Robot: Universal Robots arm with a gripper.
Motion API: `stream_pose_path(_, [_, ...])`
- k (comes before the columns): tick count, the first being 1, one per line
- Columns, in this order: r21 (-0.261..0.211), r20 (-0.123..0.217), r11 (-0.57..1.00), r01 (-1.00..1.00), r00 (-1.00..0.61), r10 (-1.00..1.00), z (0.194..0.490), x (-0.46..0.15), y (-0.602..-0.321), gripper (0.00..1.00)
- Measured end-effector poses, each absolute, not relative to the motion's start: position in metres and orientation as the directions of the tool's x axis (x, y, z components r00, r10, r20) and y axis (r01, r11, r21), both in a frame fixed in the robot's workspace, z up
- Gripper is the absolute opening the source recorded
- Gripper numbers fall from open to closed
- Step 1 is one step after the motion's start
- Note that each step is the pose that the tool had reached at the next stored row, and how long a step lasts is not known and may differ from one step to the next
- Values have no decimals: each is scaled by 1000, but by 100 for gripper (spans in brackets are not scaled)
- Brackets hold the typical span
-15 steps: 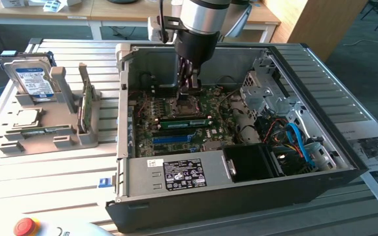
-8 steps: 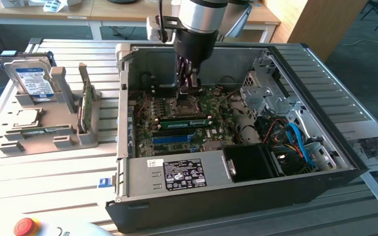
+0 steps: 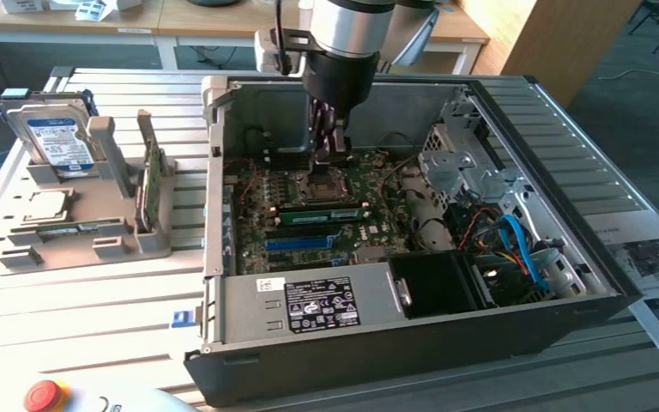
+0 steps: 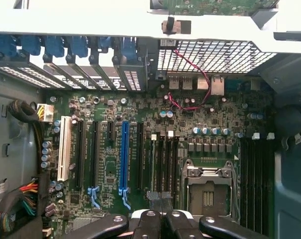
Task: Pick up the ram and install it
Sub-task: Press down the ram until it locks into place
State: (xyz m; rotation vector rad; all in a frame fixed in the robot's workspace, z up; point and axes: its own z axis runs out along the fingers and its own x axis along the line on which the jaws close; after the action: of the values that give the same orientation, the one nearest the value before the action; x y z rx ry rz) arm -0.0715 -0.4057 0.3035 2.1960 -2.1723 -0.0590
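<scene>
A long green ram stick (image 3: 323, 211) stands on edge in a slot of the motherboard (image 3: 364, 193), inside the open computer case (image 3: 421, 339). My gripper (image 3: 332, 154) hangs low inside the case, over the board just behind the processor socket (image 3: 325, 182) and a short way from the stick. In the wrist view the black fingers (image 4: 151, 219) of my gripper (image 4: 160, 206) press together with nothing between them, above the dark memory slots (image 4: 164, 159) beside the socket (image 4: 208, 191). I cannot make out the stick among those slots.
A grey holder (image 3: 135, 240) at the exterior view's left carries a silver hard drive (image 3: 59, 142), a green card on edge (image 3: 148, 193) and a flat green strip (image 3: 78, 229). Cables (image 3: 513, 245), a black fan box (image 3: 444, 283) and the case walls crowd the board.
</scene>
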Motion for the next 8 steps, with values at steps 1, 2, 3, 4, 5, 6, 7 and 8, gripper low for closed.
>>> stream_pose_path(1, [60, 10, -11, -998, 12, -1000, 304, -72, -406, 11])
stream_pose_path(2, [56, 10, -12, -998, 13, -1000, 304, -72, -406, 11])
stream_pose_path(3, [53, 11, -13, -999, 14, -1000, 304, -72, -406, 11])
stream_pose_path(4, [50, 11, -14, -999, 15, -1000, 304, -71, -406, 11])
stream_pose_path(5, [47, 11, -15, -999, 16, -1000, 304, -71, -406, 11])
stream_pose_path(6, [46, 11, -16, -999, 16, -1000, 303, -71, -406, 11])
stream_pose_path(7, [44, 12, -16, -999, 17, -1000, 304, -71, -406, 11])
stream_pose_path(8, [44, 12, -17, -999, 17, -1000, 304, -71, -406, 11])
